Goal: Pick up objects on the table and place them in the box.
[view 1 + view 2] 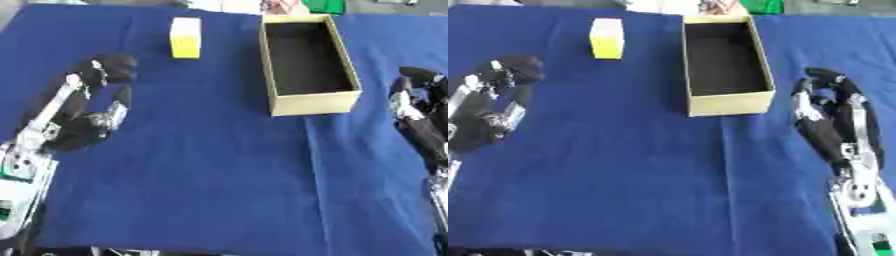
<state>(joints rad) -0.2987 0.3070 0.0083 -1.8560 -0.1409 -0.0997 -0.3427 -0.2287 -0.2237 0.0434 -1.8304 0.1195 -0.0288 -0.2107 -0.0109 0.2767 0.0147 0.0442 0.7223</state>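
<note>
A: Where does the yellow block (185,37) sit?

B: On the blue tablecloth (210,165), upright, to the left of the cardboard box (316,106) and apart from it, level with the box's far half. Its top looks paler than its sides, though the view is soft there.

A: And the box itself?

B: Long, open at the top, dark inside, with nothing visible in it. Its short near wall faces the camera.

A: The left hand (92,107)?

B: Left of the box and nearer the camera than the block, well apart from both. Its fingers are curled in toward the palm and they grasp nothing.

A: The right hand (826,112)?

B: Right of the box, close to its near right corner but not touching it. Its fingers bend inward too, and nothing is in them.

A: Anything beyond the box?

B: Something green (325,5) at the far edge of the cloth, too blurred to name.
</note>
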